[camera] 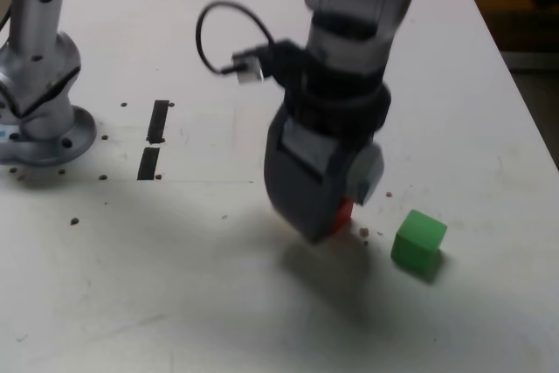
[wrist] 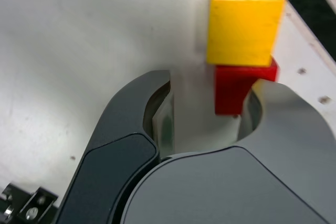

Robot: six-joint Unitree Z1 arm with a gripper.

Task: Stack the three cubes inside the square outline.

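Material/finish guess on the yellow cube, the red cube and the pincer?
Yellow cube: probably painted wood; satin, with faint scuffs and worn-looking edges. Could be plastic.
Red cube: likely the same, going by its flat, even colour, but it's partly hidden.
Pincer: smooth matte grey shells with seam lines, looks like moulded plastic or coated metal; can't tell which.

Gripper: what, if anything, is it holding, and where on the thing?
Nothing: the gripper stands open, and no cube sits between its fingertips.
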